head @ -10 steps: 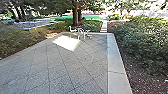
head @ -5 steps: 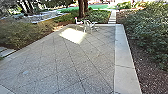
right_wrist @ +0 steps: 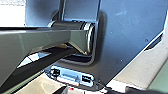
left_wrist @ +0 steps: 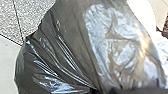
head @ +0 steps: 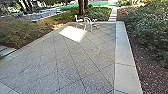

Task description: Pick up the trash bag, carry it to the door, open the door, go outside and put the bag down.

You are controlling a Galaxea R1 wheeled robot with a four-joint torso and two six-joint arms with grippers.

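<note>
A dark, shiny trash bag (left_wrist: 62, 50) shows large and close in the left wrist view. Its plastic is creased, and the folds draw together toward my left gripper (left_wrist: 100, 90), which is shut on it. Pale paving and speckled slabs lie beyond the bag. In the right wrist view there is the robot's own dark plate and jointed bar; how my right gripper stands cannot be made out. No door can be seen in the head view, which looks over an outdoor paved yard (head: 75, 62).
White chairs (head: 88, 23) stand at the far end of the paving, near a tree trunk (head: 81, 8). A pale concrete border (head: 123, 55) runs along the right, with mulch and a large bush (head: 150, 30) beyond. Low shrubs (head: 25, 32) line the left side.
The head camera's view has swung left and tipped downward, bringing stepping slabs at the left edge into sight. The chairs stand as before.
</note>
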